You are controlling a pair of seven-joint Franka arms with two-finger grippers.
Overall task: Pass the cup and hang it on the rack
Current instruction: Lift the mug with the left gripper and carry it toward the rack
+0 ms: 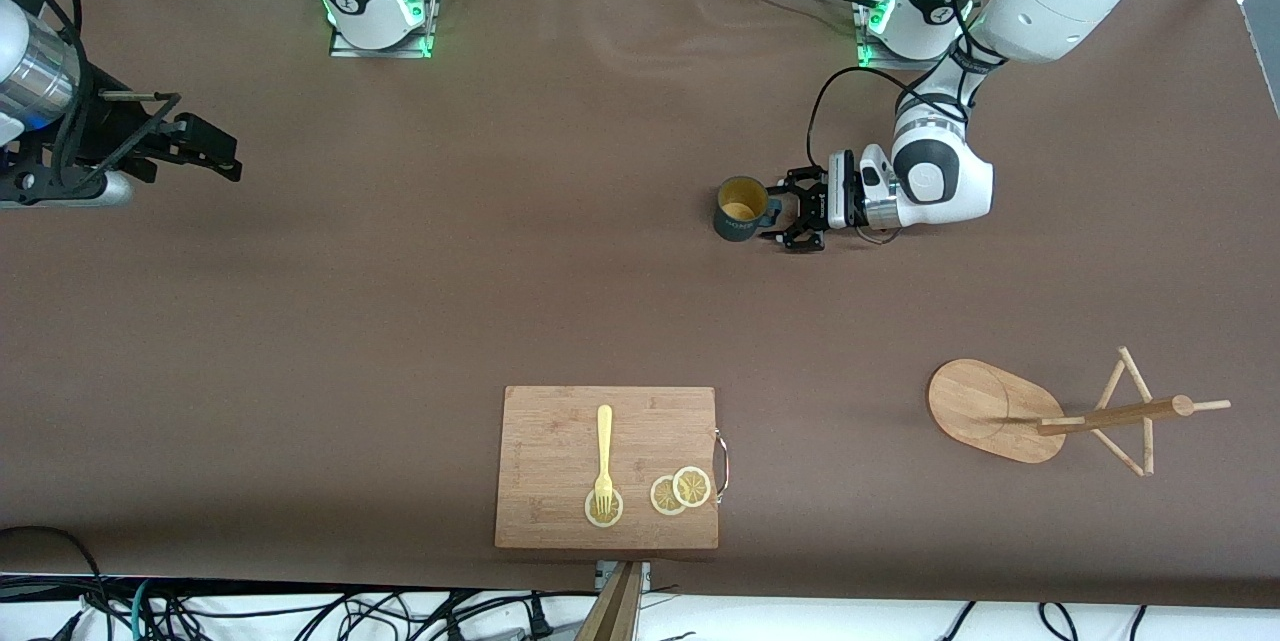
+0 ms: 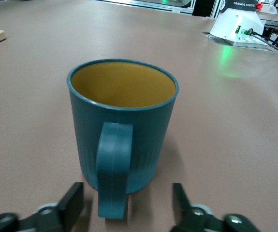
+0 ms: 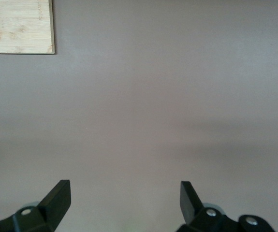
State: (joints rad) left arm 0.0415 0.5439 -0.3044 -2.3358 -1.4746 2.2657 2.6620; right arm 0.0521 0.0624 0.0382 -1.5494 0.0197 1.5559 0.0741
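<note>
While the left end effector (image 1: 785, 213) sits spread around the cup's (image 1: 741, 209) handle, gripping nothing yet, it must squeeze and lift; the right end effector (image 1: 205, 146) waits, spread.

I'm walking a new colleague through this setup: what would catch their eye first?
Probably the small dark teal mug with a mustard-yellow inside, upright mid-table, with the left gripper open at its loop handle, a finger on each side. Next, the light wooden mug tree toward the left arm's end, nearer the front camera. The right gripper waits open over bare table at the right arm's end.
</note>
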